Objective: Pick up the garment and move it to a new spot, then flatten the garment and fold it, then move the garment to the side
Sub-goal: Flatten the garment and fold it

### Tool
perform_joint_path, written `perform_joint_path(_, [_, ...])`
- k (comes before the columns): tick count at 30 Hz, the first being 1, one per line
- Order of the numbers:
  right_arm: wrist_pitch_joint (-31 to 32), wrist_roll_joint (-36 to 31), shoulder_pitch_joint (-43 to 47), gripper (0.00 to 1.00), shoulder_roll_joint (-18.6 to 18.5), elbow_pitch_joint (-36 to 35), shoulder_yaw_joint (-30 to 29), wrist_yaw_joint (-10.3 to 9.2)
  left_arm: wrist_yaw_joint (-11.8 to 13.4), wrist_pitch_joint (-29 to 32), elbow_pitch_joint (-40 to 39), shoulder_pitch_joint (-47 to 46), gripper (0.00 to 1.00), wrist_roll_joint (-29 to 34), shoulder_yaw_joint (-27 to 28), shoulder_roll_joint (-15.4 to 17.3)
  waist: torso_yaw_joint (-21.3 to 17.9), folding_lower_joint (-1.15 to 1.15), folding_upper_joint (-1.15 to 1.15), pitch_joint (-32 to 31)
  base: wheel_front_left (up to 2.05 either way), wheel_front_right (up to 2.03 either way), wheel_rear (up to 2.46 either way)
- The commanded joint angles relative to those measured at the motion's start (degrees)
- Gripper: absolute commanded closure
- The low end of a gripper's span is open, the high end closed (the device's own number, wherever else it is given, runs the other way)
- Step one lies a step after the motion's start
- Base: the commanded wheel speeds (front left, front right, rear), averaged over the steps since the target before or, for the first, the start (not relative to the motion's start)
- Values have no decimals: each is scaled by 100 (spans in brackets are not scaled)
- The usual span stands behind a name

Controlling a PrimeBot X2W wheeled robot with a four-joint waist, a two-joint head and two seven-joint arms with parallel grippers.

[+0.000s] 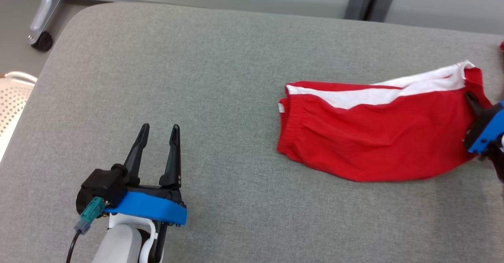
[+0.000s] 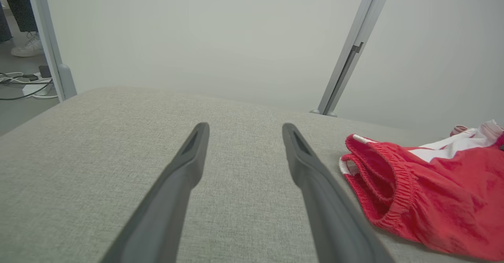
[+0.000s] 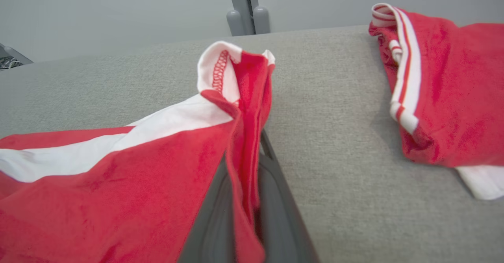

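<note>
Right gripper (image 1: 473,106), closed, pinches the right edge of the red, white-striped fabric shorts (image 1: 374,137) on the grey cloth surface (image 1: 197,78); left gripper (image 1: 160,128) open, near left.

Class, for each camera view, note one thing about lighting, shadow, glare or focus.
Head view: even, soft light with no glare; the red garment is sharp, with a faint shadow under its near edge. Left wrist view: the left fingers blur towards the lens, while the garment's waistband stays clear. Right wrist view: the right fingers and the pinched cloth look soft; the second red garment casts a soft shadow on the cushion.
</note>
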Motion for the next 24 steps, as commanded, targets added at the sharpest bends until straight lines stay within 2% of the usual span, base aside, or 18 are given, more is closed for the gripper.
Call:
perform_joint_path(1, [32, -128, 145, 100, -49, -82, -123, 1, -12, -21, 13, 79, 0, -30, 4, 34, -107, 0, 0, -114, 0, 0, 0])
perform_joint_path(8, [422, -830, 552, 100, 121, -631, -806, 1, -12, -21, 72, 167, 0, -39, -100, 46, -131, 0, 0, -326, 0, 0, 0])
perform_joint_path(12, [694, -1161, 623, 100, 415, -996, -941, 2, -13, -21, 98, 194, 0, -70, -163, 65, -98, 0, 0, -412, 0, 0, 0])
perform_joint_path(19, [1081, -1324, 469, 100, 1069, -1560, -390, 1, -13, -21, 111, 223, 0, -124, -257, 85, 30, 0, 0, -478, 0, 0, 0])
perform_joint_path(24, [1210, -1255, 413, 100, 1385, -1603, 135, 1, -13, -21, 125, 215, 0, -137, -310, 106, 164, 0, 0, -465, 0, 0, 0])
